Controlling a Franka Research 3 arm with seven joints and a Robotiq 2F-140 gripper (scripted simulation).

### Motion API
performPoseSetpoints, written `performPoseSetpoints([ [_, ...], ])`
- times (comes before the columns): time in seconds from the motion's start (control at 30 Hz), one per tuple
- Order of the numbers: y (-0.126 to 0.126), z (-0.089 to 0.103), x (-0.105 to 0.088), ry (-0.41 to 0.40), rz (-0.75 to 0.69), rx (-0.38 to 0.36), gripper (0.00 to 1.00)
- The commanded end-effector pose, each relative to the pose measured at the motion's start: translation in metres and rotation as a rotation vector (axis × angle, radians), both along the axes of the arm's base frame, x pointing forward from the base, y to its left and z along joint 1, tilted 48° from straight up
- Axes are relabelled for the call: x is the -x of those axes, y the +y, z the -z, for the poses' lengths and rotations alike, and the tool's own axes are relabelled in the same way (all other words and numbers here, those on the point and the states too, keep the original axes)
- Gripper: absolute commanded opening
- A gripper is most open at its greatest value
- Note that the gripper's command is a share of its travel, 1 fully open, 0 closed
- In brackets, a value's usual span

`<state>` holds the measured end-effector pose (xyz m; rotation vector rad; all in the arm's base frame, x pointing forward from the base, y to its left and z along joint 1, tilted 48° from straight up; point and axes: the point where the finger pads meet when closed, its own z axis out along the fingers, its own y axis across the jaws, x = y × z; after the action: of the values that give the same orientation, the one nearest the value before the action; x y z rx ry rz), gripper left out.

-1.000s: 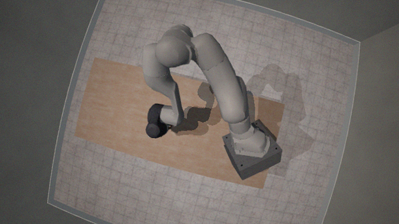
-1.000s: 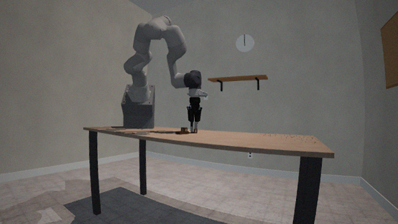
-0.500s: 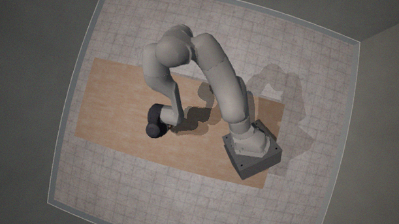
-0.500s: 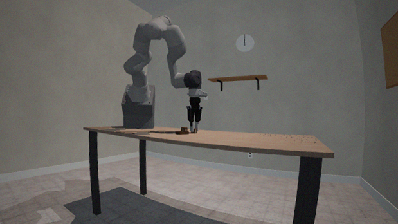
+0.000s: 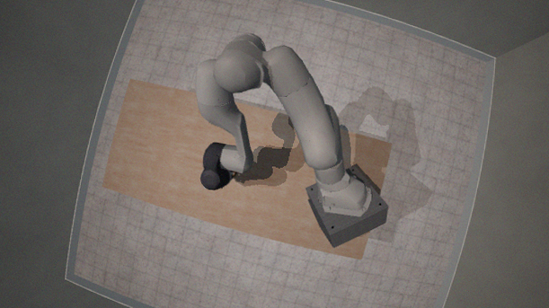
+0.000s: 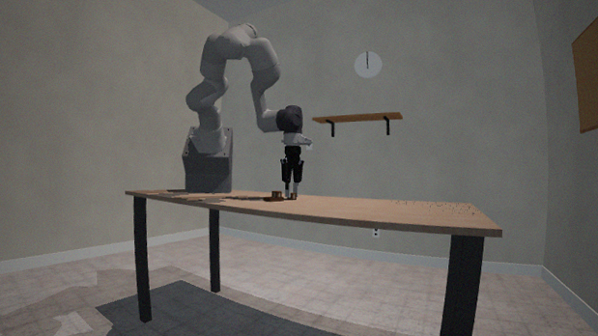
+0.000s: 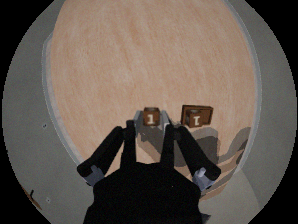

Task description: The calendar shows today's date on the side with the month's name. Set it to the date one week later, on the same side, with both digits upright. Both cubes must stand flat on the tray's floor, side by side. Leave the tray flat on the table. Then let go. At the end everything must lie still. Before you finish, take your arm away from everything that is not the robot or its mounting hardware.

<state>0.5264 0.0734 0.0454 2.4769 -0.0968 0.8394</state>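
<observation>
The black gripper (image 6: pixel 291 191) (image 7: pixel 151 116) straddles a squarish, wood-brown cube (image 6: pixel 293 196) (image 7: pixel 151 116)

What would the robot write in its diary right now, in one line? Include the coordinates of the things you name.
tool (image 6: pixel 291 193) (image 7: pixel 151 116): open a little | cube (image 7: pixel 151 117): between fingers, outside tray | other cube (image 6: pixel 277 194) (image 7: pixel 196 119): in tray (image 6: pixel 267 199) (image 7: pixel 184 108)

In the exterior view, the wooden worktop (image 5: pixel 166 157) (image 6: pixel 368 210) (image 7: pixel 145 55) is stretching across the middle of the frame. Right of centre in the wrist view, a brown tray (image 6: pixel 267 200) (image 7: pixel 211 112) is lying on it, with 1 cube (image 6: pixel 277 194) (image 7: pixel 196 119) sitting inside. Near the centre, 1 loose cube (image 6: pixel 293 196) (image 7: pixel 151 118) is standing on the worktop, just beside the tray.
</observation>
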Motion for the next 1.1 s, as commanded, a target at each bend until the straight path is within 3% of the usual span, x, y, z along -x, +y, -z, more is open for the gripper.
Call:
performPoseSetpoints([
  [0.0, 0.0, 0.0, 0.0, -0.002, 0.004, -0.004, 0.29],
  [0.47, 0.029, -0.04, 0.032, -0.002, 0.004, -0.004, 0.29],
  [0.93, 0.044, -0.06, 0.048, -0.002, 0.004, -0.004, 0.29],
  [0.97, 0.044, -0.06, 0.048, -0.002, 0.004, -0.004, 1.0],
  [1.07, 0.044, -0.06, 0.048, -0.002, 0.004, -0.004, 1.0],
])
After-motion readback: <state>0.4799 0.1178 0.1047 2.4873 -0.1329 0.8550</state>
